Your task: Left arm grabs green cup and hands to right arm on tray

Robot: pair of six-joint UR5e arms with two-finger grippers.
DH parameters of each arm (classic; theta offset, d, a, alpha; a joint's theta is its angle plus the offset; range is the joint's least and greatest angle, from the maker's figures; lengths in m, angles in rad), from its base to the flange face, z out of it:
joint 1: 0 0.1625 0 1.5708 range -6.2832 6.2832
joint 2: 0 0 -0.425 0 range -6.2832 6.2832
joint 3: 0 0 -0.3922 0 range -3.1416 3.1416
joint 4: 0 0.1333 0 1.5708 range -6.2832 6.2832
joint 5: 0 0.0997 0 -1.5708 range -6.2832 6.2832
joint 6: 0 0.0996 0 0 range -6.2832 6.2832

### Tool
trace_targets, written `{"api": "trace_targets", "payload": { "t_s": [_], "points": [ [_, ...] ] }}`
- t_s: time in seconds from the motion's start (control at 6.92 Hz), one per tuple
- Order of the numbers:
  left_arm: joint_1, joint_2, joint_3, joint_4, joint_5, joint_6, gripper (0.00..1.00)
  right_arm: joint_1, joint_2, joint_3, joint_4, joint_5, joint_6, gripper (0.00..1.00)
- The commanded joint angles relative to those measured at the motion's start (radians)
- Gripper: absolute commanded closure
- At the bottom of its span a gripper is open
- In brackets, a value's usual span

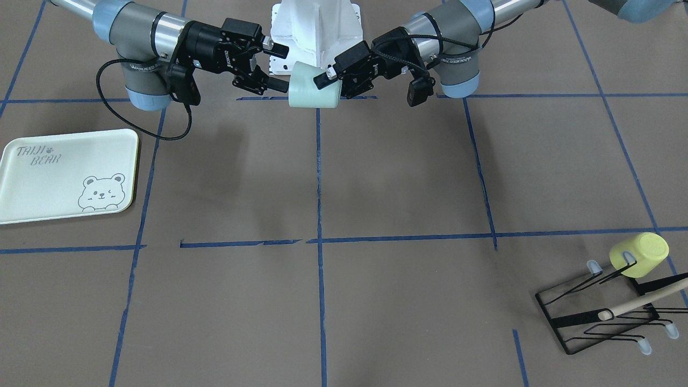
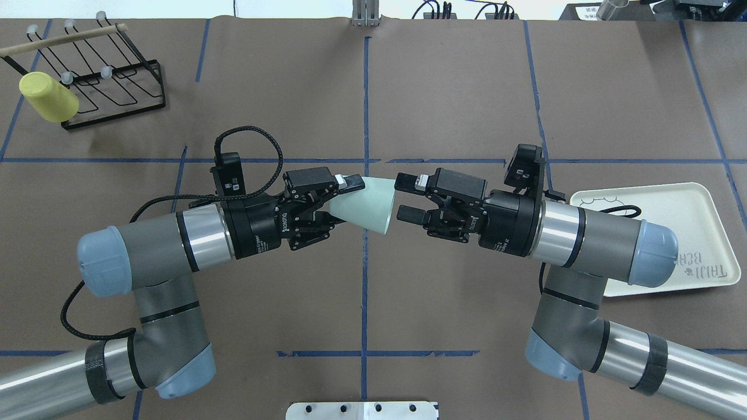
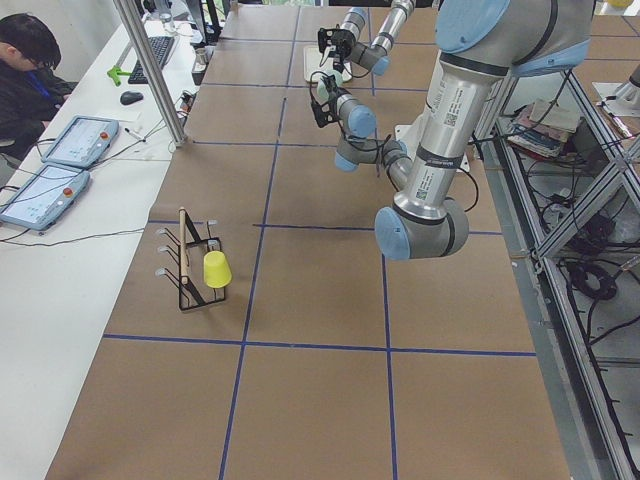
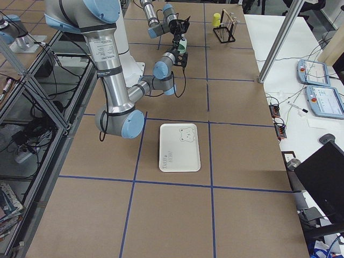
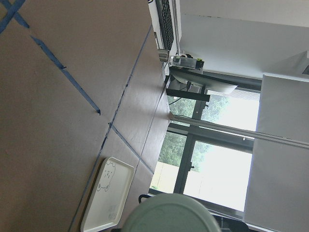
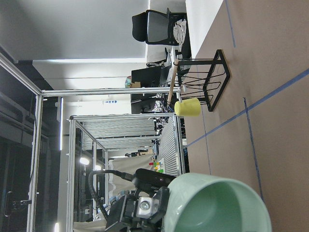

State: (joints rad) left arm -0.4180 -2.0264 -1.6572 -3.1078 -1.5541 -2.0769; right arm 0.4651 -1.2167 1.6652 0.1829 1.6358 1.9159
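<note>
Left gripper (image 2: 344, 201) is clamped on your green cup (image 2: 367, 204); right gripper (image 2: 408, 198) has its jaws apart at the cup's mouth — maybe touching. Tray (image 2: 700, 198) and yellow-green cup (image 2: 48, 96) on its wire rack (image 2: 117, 115) — well apart.

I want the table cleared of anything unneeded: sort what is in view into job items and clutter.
Job: pale mint-green plastic cup; left gripper, shut on it; open right gripper; white rectangular bear tray.
Lying about: yellow-green plastic cup; black wire rack; wooden dowel.
</note>
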Motion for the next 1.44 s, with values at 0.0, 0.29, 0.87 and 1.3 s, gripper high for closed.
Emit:
{"api": "trace_targets", "payload": {
  "t_s": [0.0,0.29,0.87,1.3],
  "points": [
    [0.013,-0.003,-0.004,0.0,0.0,-0.002,0.54,-0.003,0.002,0.001,0.003,-0.008,-0.001,0.0],
    [0.013,-0.003,-0.001,0.0,0.0,-0.002,0.54,-0.006,0.022,0.001,0.001,-0.025,-0.001,0.0],
    [0.03,-0.009,-0.007,0.0,0.002,-0.003,0.54,-0.008,0.031,-0.001,-0.002,-0.039,0.0,0.0],
    [0.03,-0.017,-0.006,0.0,0.002,-0.003,0.53,-0.014,0.031,-0.004,-0.002,-0.039,0.0,0.01]
  ]
}}
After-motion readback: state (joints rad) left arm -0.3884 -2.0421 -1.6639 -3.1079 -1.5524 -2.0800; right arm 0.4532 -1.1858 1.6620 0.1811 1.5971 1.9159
